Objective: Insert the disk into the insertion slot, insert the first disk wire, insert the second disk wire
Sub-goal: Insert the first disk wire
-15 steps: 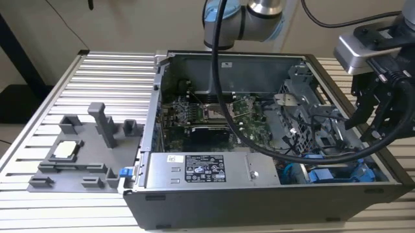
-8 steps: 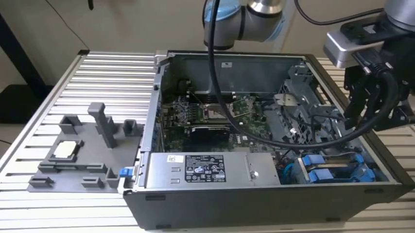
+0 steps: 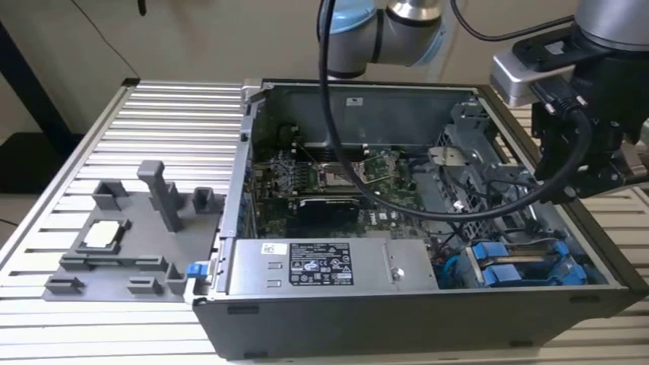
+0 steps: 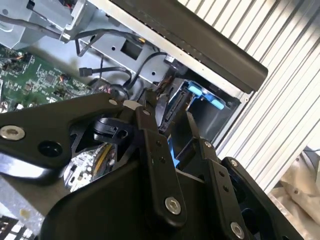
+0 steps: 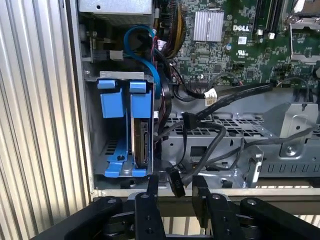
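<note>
The disk (image 5: 142,142) stands edge-on in its blue carrier inside the insertion slot (image 5: 95,125), a grey metal bay at the case's corner. In the exterior view the disk's blue carrier (image 3: 519,268) sits in the insertion slot (image 3: 568,251) at the near right of the case. My gripper (image 5: 176,181) hovers just outside the case wall beside the bay, fingers (image 5: 152,186) apart. A loose black wire connector (image 5: 174,183) hangs in line with the gap, untouched. In the second wrist view my gripper (image 4: 170,117) points at the blue carrier (image 4: 202,95). In the exterior view the gripper (image 3: 596,182) is above the case's right wall.
Black cables (image 5: 220,100) and a blue cable (image 5: 147,57) cross the space next to the bay. The motherboard (image 3: 324,175) fills the case's middle, with the grey power-supply box (image 3: 330,266) at the front. A grey fixture (image 3: 132,228) stands on the slatted table at the exterior view's left.
</note>
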Motion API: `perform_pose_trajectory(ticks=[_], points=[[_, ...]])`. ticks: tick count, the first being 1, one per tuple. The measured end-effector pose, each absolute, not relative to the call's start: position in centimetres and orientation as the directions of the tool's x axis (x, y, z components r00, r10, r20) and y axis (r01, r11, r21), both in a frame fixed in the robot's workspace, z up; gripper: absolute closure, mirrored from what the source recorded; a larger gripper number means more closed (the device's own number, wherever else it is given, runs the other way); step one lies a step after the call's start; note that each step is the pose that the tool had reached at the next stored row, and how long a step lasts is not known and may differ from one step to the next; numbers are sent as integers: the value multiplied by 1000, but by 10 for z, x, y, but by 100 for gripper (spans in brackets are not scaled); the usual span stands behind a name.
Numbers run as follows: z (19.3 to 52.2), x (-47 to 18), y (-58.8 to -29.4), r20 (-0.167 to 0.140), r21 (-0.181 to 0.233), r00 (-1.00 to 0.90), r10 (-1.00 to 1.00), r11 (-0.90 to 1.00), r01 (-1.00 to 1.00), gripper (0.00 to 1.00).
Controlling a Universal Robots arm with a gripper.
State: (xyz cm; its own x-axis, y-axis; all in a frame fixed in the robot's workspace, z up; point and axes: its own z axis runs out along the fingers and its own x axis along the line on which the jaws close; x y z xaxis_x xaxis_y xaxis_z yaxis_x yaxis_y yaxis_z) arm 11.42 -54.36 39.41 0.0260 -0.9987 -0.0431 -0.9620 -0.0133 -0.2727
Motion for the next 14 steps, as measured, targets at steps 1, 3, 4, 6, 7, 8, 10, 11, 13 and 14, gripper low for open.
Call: perform_pose_trajectory(ticks=[1, 3, 4, 6, 7, 8, 10, 11, 13, 14], points=[[393, 113, -543, -36, -275, 26, -999, -15, -961, 60], [392, 112, -542, -21, -278, 26, -999, -19, -960, 60], [391, 112, -541, -10, -279, 26, -1000, -22, -960, 60], [391, 112, -541, 11, -279, 26, -1000, -28, -960, 60], [391, 112, -541, 12, -279, 26, -1000, -29, -960, 60], [391, 112, -541, 12, -279, 26, -1000, -29, -960, 60], [391, 112, -541, 13, -281, 26, -1000, -29, -959, 60], [391, 112, -541, 15, -283, 26, -1000, -29, -959, 60], [391, 111, -540, 24, -290, 26, -999, -32, -956, 60], [390, 109, -539, 26, -294, 26, -999, -32, -955, 60]])
